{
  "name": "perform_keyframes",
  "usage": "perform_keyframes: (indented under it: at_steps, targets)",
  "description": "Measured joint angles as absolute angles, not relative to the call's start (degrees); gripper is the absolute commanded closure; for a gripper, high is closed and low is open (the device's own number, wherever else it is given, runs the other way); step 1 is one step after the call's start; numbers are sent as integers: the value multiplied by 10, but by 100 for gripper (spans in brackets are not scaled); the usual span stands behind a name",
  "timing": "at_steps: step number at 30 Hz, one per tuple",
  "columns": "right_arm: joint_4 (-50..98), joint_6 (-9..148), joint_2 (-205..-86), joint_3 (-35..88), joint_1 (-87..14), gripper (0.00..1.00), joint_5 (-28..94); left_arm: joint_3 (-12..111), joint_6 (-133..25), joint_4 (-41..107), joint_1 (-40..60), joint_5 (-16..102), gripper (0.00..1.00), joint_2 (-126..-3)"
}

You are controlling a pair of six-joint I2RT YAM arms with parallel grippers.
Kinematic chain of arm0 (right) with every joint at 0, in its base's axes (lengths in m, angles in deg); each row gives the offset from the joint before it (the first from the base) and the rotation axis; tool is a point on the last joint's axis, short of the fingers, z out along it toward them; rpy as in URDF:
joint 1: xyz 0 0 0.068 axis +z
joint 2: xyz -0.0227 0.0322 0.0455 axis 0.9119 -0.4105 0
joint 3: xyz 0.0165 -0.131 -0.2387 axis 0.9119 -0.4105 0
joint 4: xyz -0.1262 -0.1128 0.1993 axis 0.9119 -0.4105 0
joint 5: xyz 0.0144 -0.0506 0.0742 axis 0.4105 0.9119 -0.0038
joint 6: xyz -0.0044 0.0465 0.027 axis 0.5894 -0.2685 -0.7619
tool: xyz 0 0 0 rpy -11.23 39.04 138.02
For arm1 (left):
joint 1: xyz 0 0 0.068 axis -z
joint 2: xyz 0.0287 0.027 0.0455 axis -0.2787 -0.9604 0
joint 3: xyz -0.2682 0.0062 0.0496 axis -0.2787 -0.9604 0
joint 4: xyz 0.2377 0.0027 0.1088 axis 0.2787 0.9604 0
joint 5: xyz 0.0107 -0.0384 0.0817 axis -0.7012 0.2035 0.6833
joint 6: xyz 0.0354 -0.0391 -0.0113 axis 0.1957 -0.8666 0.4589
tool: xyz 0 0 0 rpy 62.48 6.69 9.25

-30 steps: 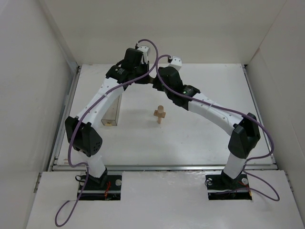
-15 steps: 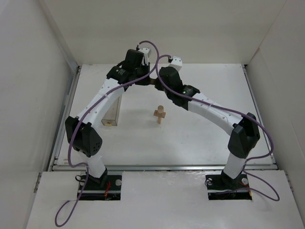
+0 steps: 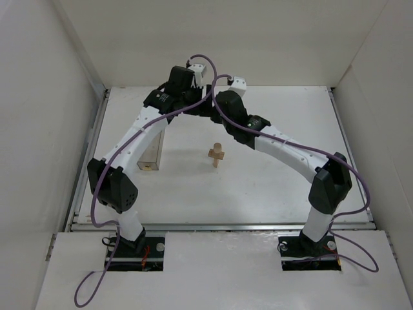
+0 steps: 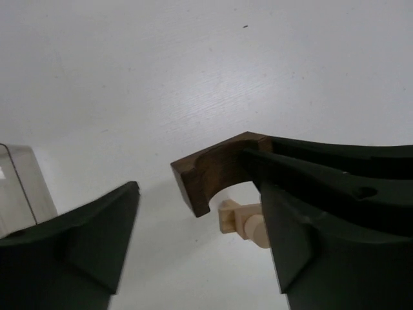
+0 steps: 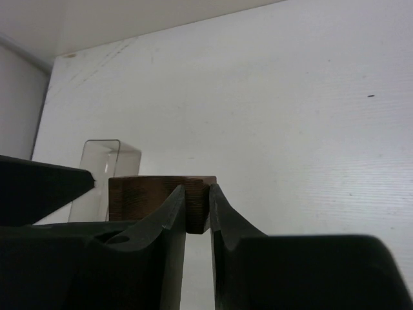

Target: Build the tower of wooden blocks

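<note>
The dark brown arch block [image 4: 206, 174] hangs in the air over the back of the table, pinched at one end by my right gripper [image 5: 197, 200], which is shut on it. My left gripper [image 4: 197, 213] stands open around the block's other end, its fingers [image 4: 103, 232] apart from the wood. Below, the pale tan post with its crosspiece [image 3: 217, 155] stands upright mid-table; it also shows under the arch in the left wrist view [image 4: 242, 219]. In the top view both grippers meet at the rear centre [image 3: 201, 108], and the arch block is hidden there.
A clear plastic box [image 3: 150, 157] stands left of the tan post, under the left arm. It appears at the left edge of the left wrist view [image 4: 19, 184] and behind the block in the right wrist view [image 5: 103, 161]. White walls enclose the table.
My left gripper has opened and let go of the arch block, while the right gripper closed on it. Both arms have barely shifted.
</note>
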State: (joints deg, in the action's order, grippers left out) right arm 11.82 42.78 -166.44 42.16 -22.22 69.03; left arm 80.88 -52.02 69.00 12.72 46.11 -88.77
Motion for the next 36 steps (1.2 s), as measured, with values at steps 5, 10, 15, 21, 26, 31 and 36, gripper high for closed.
perform_keyframes:
  at_steps: [5,10,15,21,26,31,36]
  targets:
    - [112,427,-1654,416,-224,100,701,809,-518,685,123,458,0,-879]
    - [105,412,-1612,395,-224,100,714,809,-523,684,115,496,0,-857]
    - [76,381,-1548,353,-224,100,722,809,-553,684,107,647,0,-827]
    - [26,347,-1511,326,-222,100,717,809,-603,684,104,850,0,-801]
    - [-21,320,-1510,304,-211,100,704,793,-626,680,105,963,0,-790]
    - [-48,298,-1510,283,-199,100,687,782,-633,680,105,985,0,-790]
    - [-58,290,-1510,280,-192,100,679,774,-635,679,105,985,0,-790]
